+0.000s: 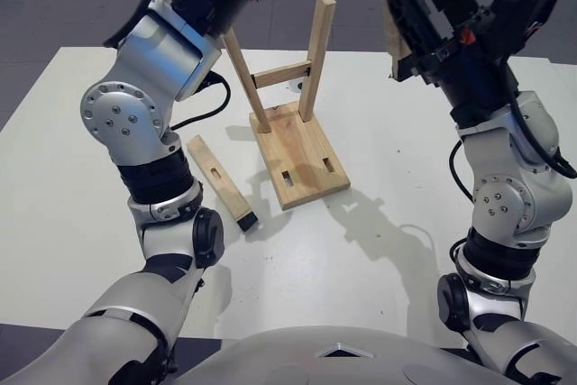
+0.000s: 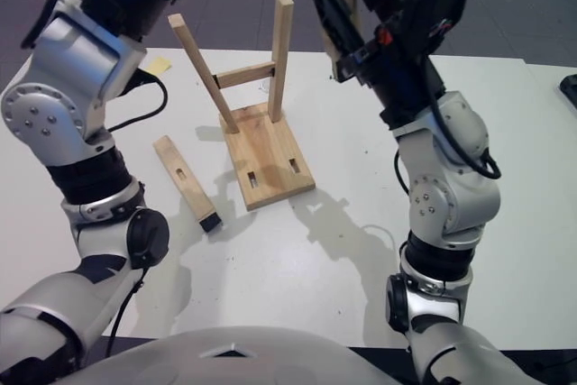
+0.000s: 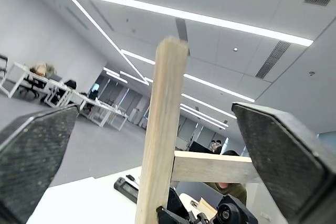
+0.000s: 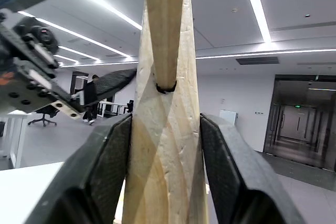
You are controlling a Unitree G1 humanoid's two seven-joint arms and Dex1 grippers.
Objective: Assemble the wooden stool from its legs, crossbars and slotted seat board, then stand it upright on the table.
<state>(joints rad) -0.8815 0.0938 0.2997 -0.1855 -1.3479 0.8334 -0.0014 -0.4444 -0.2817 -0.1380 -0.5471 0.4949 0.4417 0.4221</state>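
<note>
The slotted seat board (image 1: 302,158) lies flat on the white table (image 1: 81,132). Two legs stand up out of it, a leaning one (image 1: 245,78) and a straighter one (image 1: 317,56), joined by a crossbar (image 1: 283,73). My left gripper (image 3: 155,109) is open near the stool part that my right gripper holds, its fingers (image 3: 31,156) wide on either side and not touching it. A loose slotted leg (image 1: 220,181) with a black tip lies to the left of the board. My right gripper (image 1: 424,6) is raised high at the right, shut on a wooden stool part (image 4: 165,145).
A yellow note (image 2: 160,65) lies at the table's far left, and a dark object (image 2: 570,87) sits at the far right edge. Bare tabletop stretches in front of the board and to its right.
</note>
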